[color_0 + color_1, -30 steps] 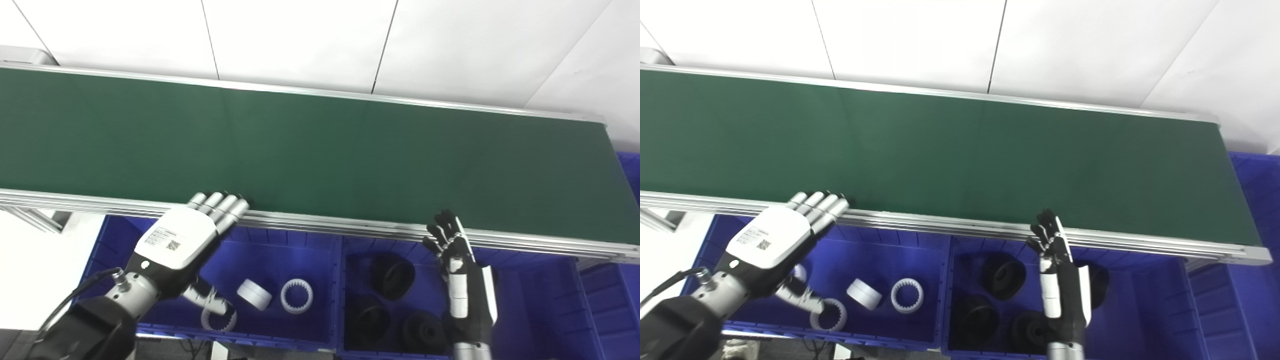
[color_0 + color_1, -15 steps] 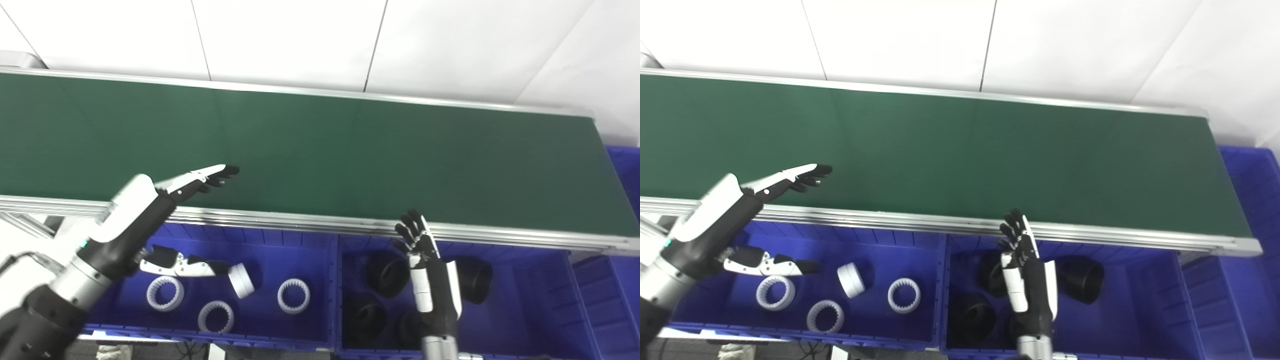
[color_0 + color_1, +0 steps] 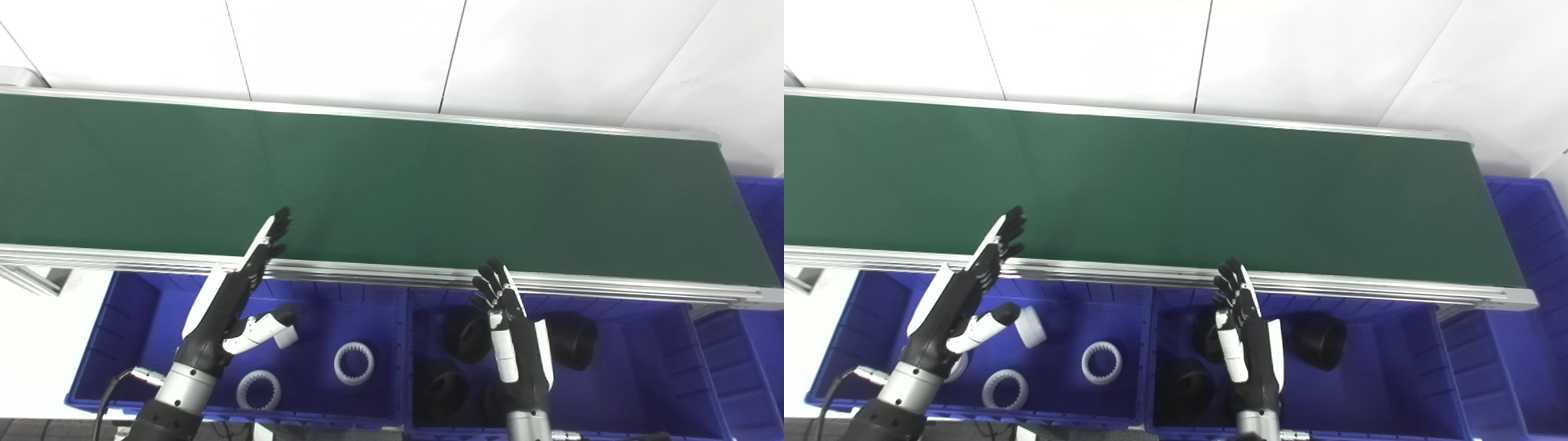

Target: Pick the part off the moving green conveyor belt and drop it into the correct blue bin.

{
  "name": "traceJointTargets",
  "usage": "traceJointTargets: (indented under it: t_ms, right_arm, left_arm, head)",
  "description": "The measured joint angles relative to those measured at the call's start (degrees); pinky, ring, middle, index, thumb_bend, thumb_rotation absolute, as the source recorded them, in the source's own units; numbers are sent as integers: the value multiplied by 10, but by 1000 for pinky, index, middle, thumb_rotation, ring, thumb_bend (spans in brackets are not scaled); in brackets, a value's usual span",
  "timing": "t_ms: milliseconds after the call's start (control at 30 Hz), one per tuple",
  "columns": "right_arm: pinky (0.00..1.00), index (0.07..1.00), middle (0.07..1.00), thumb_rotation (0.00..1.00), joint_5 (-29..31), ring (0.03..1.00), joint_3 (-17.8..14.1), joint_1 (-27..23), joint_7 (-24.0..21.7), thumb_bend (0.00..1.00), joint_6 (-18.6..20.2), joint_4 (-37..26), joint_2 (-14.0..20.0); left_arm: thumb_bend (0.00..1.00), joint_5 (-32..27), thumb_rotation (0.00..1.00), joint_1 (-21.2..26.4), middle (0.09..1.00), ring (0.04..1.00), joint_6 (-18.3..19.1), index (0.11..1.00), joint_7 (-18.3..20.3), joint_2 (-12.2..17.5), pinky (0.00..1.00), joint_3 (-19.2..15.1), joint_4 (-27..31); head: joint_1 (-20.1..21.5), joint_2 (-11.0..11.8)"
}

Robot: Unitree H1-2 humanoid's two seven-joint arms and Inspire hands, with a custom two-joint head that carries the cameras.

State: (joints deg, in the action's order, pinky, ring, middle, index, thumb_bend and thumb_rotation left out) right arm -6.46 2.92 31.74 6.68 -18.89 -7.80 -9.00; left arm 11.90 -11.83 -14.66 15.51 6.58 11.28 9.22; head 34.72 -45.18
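Nearest to the camera, two blue bins stand side by side under the front rail of the belt. The left bin (image 3: 122,343) holds white parts: a toothed ring (image 3: 258,389) close to the front wall, a second ring (image 3: 353,363) more to the right, and a white cap (image 3: 1030,326) lying just beside the thumb of the left robot hand. In the right eye view a piece of one more white ring (image 3: 958,365) shows behind the left wrist. The right bin (image 3: 661,367) holds black parts, among them a black cup (image 3: 571,340) on its side at the right and a black part (image 3: 465,334) at the left of the right robot hand.

The left robot hand (image 3: 236,300) is above the left bin, seen edge-on, released, with the fingers straight and apart from the thumb; it holds nothing. Its dark fingertips (image 3: 278,229) reach over the front rail (image 3: 380,272) onto the near edge of the belt. The right robot hand (image 3: 514,343) stands upright above the right bin, also released and holding nothing, with its fingertips over the rail at the near edge of the belt.

Farther, the green belt (image 3: 429,196) runs across the whole view and no part is seen on it. Behind it there is a white wall (image 3: 343,49). At the far right another blue bin (image 3: 1531,245) shows partly
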Motion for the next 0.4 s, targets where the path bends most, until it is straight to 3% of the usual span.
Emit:
traceJointTargets:
  t_ms: [233,400]
  right_arm:
    - [824,933,910,950,0,880,2,0,8,730,-10,7,0]
    - [827,932,920,941,-4,887,3,-2,13,746,-12,8,0]
  left_arm:
    - [857,59,997,-15,1000,1000,-93,1000,-70,-15,1000,8,-45]
    - [806,79,1000,-19,1000,1000,-99,1000,-109,-13,992,19,-42]
  head:
    - [-1,0]
    - [3,-2]
